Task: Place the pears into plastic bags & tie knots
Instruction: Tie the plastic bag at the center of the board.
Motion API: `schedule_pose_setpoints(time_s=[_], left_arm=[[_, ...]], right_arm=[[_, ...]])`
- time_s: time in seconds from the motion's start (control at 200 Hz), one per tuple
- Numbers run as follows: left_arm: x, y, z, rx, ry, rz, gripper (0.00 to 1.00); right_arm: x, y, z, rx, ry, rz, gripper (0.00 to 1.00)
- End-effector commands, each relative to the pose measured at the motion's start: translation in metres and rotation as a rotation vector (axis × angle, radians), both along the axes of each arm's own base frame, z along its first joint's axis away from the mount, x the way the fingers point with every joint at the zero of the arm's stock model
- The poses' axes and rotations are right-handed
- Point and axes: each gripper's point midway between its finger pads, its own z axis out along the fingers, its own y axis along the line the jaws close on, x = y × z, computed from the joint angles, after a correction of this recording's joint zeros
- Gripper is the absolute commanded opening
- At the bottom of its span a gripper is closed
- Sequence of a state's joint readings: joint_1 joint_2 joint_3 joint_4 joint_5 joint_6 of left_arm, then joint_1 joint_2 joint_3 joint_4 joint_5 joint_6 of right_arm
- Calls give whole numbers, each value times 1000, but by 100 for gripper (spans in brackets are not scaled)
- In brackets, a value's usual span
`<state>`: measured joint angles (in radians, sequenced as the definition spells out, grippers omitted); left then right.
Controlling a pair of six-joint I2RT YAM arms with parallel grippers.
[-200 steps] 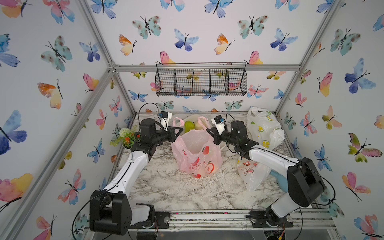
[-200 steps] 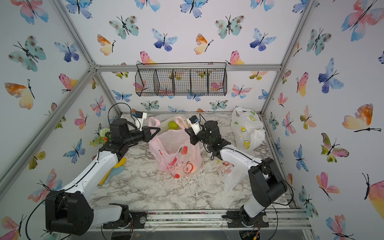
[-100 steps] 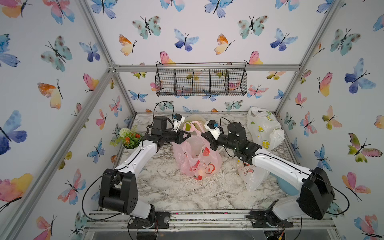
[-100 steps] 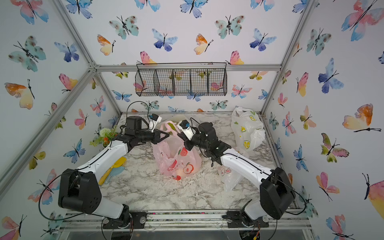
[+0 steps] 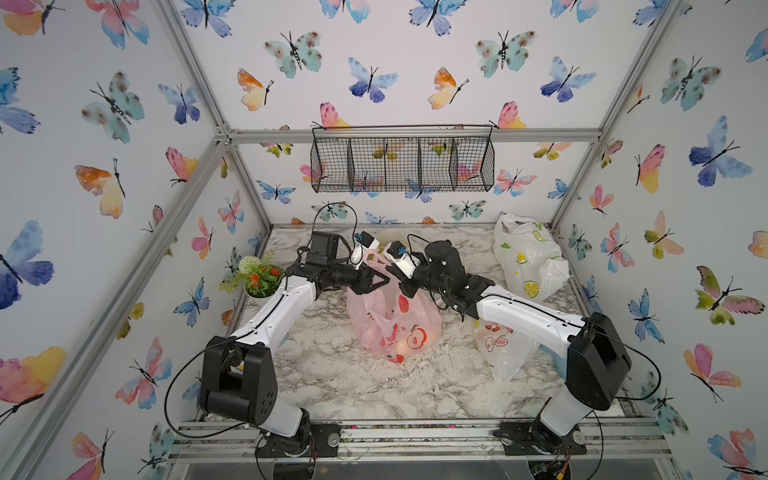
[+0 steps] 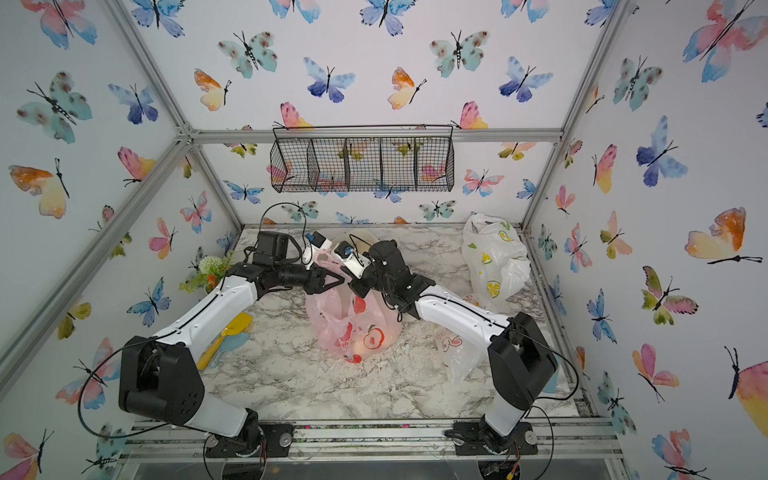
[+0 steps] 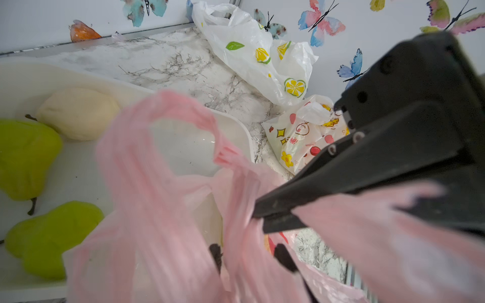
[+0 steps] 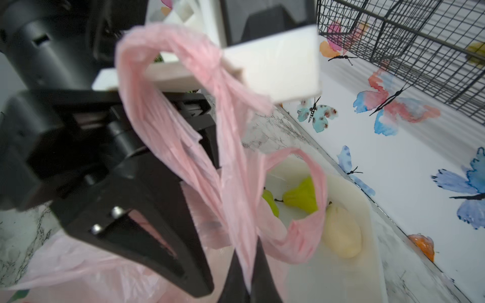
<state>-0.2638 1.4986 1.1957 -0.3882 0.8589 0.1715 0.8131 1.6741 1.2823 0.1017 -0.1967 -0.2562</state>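
The pink plastic bag (image 5: 395,328) (image 6: 353,328) stands mid-table, its two handle strips (image 8: 183,126) looped and crossed above it. My right gripper (image 8: 248,278) (image 5: 402,286) is shut, pinching one pink strip between its tips. My left gripper (image 7: 249,254) (image 5: 383,279) meets it from the other side, jaws apart with pink film lying between the fingertips (image 7: 215,253). In the white tray (image 7: 236,126) behind lie loose pears: one cream (image 7: 78,112) (image 8: 341,233) and two green (image 7: 23,157) (image 7: 52,238). The lemon-print bag (image 5: 528,257) and the doodle bag (image 5: 503,349) sit to the right.
A potted flower (image 5: 259,276) stands at the left edge, with yellow and teal tools (image 6: 226,336) under my left arm. A wire basket (image 5: 401,164) hangs on the back wall. The right arm reaches over the doodle bag.
Both grippers have moved a little closer together and now meet over the pink bag, bringing its handles together. The left jaws have come apart; the right stays shut.
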Motion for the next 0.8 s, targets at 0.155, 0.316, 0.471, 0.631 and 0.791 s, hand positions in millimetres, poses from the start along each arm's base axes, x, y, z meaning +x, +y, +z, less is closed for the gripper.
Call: schedule_pose_setpoints(time_s=[0.155,0.316,0.471,0.631,0.791], left_arm=[[-2,7,22,-26,-59,-12,50],[12,14,31,-75,-53,9,42],[14,11,37,-110,-52,-14,39],[11,7,37,-129,-40,-42,43],[10,7,30,-123,-22,-51,16]], right_arm=[[-14,11,7,11,-1,100,3],[-18,12,9,18,2,121,3],[-17,14,4,3,10,125,3],[-14,15,6,5,2,120,3],[-11,14,11,15,1,97,3]])
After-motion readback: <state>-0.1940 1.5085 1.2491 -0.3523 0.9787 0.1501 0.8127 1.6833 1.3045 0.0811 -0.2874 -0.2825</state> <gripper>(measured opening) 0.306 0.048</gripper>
